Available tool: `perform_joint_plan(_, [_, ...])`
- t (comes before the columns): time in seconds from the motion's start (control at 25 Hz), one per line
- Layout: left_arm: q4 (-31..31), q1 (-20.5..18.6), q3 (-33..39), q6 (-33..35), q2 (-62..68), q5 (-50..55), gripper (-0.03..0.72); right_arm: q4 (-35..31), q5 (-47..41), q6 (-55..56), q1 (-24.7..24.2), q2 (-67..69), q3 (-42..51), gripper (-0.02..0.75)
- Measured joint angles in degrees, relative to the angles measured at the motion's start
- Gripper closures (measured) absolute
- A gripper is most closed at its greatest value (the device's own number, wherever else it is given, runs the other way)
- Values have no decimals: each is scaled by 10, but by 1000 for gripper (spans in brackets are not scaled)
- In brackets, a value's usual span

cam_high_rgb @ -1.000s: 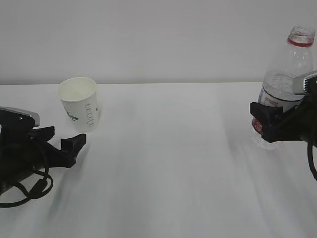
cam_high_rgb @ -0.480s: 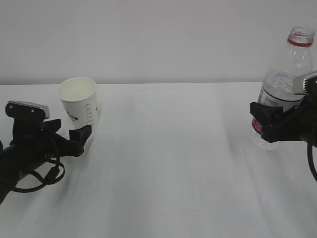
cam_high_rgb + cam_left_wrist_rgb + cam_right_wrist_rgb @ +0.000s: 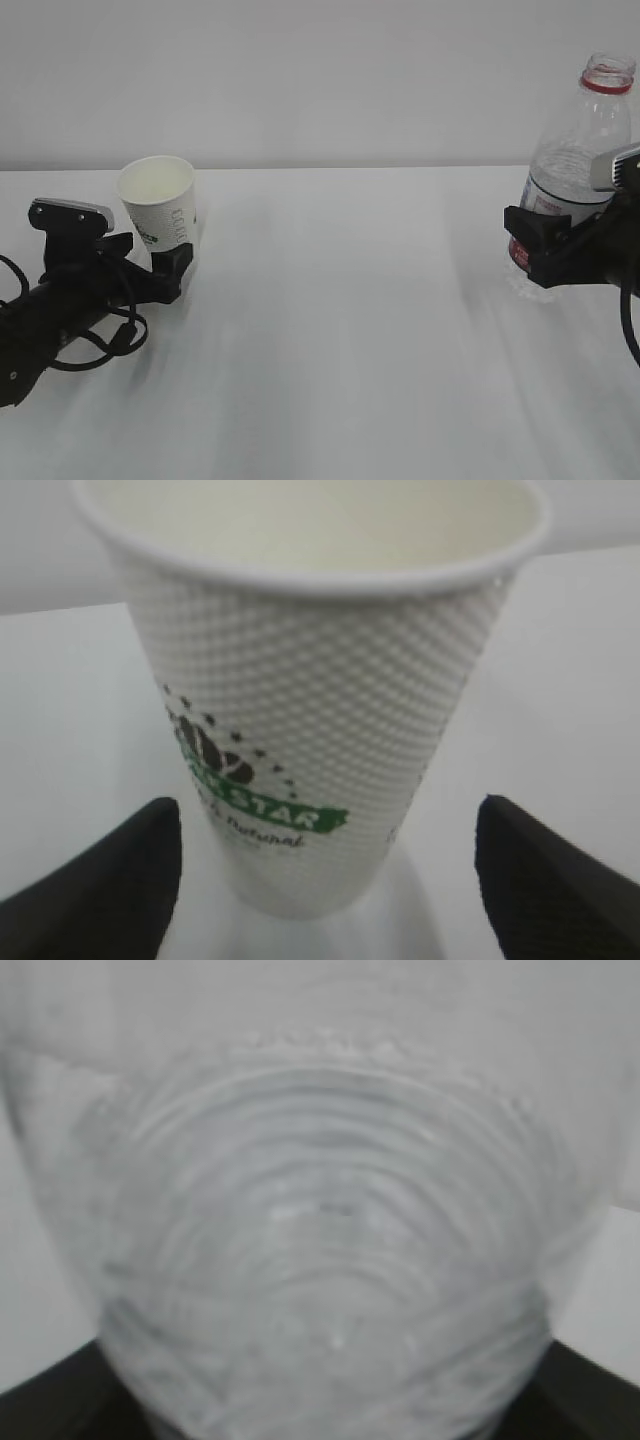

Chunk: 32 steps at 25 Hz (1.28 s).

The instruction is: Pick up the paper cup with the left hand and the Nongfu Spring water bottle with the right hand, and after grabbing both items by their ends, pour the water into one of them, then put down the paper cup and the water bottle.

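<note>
The paper cup (image 3: 160,207) stands upright, mouth up, between the spread fingers of the left hand (image 3: 150,275) (neither finger touching it in the wrist view). Far to its right, the water bottle (image 3: 578,160) stands upright, neck up, its lower body clamped by the right hand (image 3: 545,250).

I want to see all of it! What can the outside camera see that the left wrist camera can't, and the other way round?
Only the outside view shows the bottle with its red neck ring, uncapped, the right tool closed around its lower part, and part of the left forearm. Only the left wrist view shows the cup's dimpled skin and green print up close, with clear gaps between the cup and both fingers. Both show the cup upright and the open left tool around its base.
</note>
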State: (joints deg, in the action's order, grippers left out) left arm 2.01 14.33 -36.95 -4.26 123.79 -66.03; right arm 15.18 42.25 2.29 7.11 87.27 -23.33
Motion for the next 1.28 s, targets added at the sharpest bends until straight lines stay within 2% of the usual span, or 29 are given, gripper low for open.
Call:
perform_joint_plan(0.96, [-20,0,-106,-1,51,31,2,0,-1,0,0,0,0,209])
perform_joint_plan(1.28, [-27,0,-116,-1,52,44,13,0,-1,0,0,0,0,209])
